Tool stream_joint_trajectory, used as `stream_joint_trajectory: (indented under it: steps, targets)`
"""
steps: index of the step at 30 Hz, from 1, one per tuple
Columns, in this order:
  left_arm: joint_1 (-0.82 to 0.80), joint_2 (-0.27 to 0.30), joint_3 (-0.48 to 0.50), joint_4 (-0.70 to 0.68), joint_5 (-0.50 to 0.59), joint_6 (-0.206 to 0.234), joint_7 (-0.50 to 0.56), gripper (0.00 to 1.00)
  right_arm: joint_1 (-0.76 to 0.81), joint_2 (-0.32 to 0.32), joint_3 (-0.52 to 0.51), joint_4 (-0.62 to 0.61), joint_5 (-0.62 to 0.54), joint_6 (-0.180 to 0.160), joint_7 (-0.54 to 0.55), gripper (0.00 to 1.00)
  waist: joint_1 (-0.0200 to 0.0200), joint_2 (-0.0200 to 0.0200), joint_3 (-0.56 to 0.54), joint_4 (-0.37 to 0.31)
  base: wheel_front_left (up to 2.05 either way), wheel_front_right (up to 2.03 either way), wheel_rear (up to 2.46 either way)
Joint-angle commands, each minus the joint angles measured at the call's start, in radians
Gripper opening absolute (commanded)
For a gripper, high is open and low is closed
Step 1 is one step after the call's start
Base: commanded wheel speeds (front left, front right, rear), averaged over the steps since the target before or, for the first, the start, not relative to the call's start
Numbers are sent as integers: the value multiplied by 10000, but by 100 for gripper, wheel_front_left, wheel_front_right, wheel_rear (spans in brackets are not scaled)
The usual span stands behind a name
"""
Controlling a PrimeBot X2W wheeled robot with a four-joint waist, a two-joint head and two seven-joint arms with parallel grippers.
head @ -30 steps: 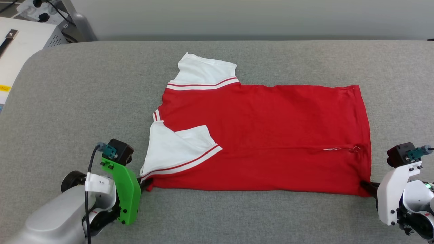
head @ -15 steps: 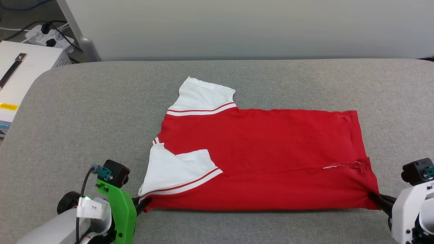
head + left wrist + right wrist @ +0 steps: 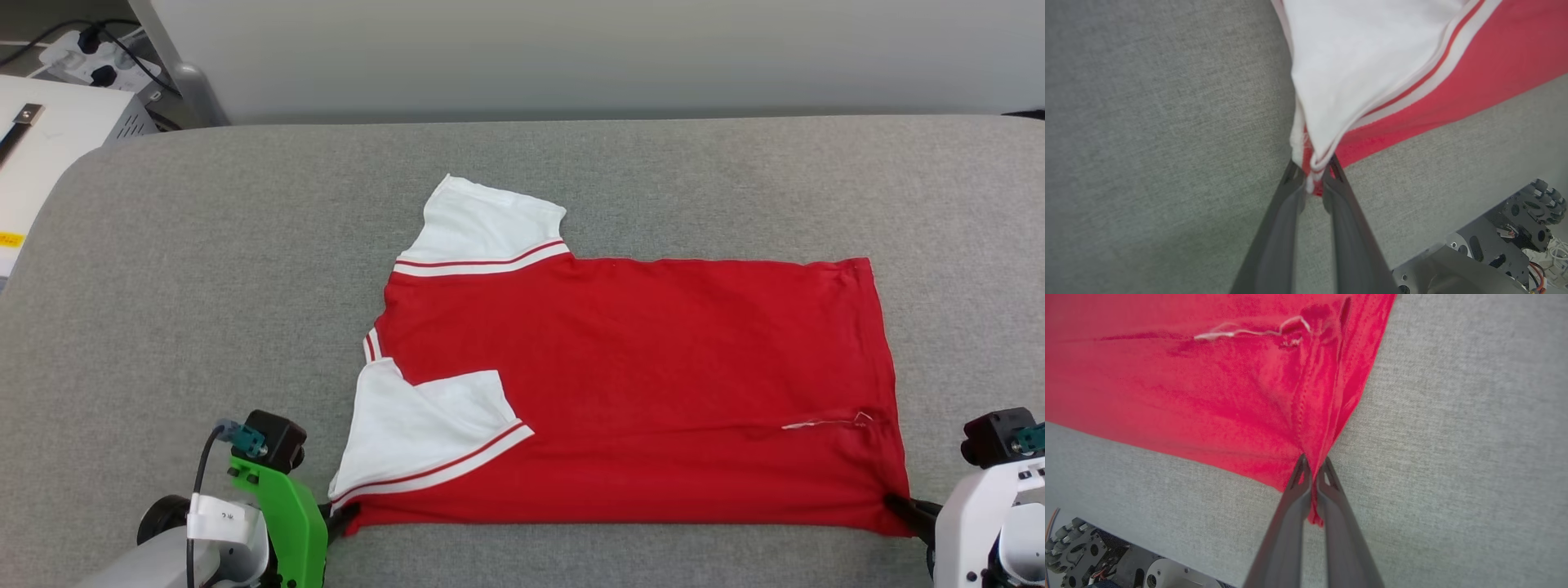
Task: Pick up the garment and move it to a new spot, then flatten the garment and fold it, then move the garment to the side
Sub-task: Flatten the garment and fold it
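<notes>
**Desk:** What has the left side got?

**Me:** On my left wrist feed, the left tool point(image 3: 1312, 173) is pinched nearly closed on a corner of the garment point(image 3: 1372, 61). White striped trim and red cloth are bunched between its two dark fingers point(image 3: 1282, 228).

**Desk:** And the right?

**Me:** The right tool point(image 3: 1312, 465) has its tips pressed together on the red hem corner, and a scrap of cloth pokes out below them. Creases fan away from the grip. A loose white thread point(image 3: 1249, 331) lies on the red further up that feed.

**Desk:** Where does the shirt lie?

**Me:** On the head camera it is spread flat across the middle of the grey surface point(image 3: 204, 286), with the shoulder end to my left and the hem to my right. Its near edge runs straight from one tool to the other, close to the surface's near side. The far sleeve point(image 3: 482, 224) sticks out white on the far side. The near sleeve point(image 3: 424, 433) is folded over onto the red body, just beside the left tool.

**Desk:** Anything around it?

**Me:** A white box point(image 3: 49, 155) sits beyond the surface's far left corner, with a power strip point(image 3: 90, 57) behind it. Both wrist feeds catch part of my wheeled base below the surface's near edge.
</notes>
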Motion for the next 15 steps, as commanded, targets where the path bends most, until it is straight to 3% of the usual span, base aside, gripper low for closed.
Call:
stream_joint_trajectory:
  steps: [1, 4, 5, 6, 7, 8, 15]
  targets:
    - [125, -79, 5, 208, -52, -55, -50, 0, -108, 72, -70, 199, -78, -7, 0, 0, 0, 0, 113, -18, 0, 0, 0]
    - [99, -291, -11, 639, -75, -178, -118, 0, -173, 266, -32, 608, -187, -7, -130, 0, 0, 0, 158, 15, 0, 0, 0]
    - [93, -339, -14, 741, -73, -208, -148, 0, -184, 314, -38, 694, -202, -7, -201, 16, 0, 0, 147, 25, 0, 0, 0]
    - [93, -382, 9, 856, -67, -211, -233, 10, -188, 366, -38, 777, -213, -7, -280, 44, 0, 0, 122, 37, 0, 0, 0]
    - [92, -387, 35, 939, -43, -185, -320, 87, -188, 417, -61, 812, -210, -7, -383, 100, 0, 0, 86, 43, 0, 0, 0]
    - [81, -367, 57, 1020, 36, -135, -447, 100, -193, 492, -152, 846, -221, -7, -577, 100, 0, 0, 30, 46, 0, 0, 0]
    - [-4, 97, 299, 839, 226, 63, -915, 100, -128, 701, -668, 573, -795, -7, -1757, 100, 0, 0, -360, 10, 0, 0, 0]
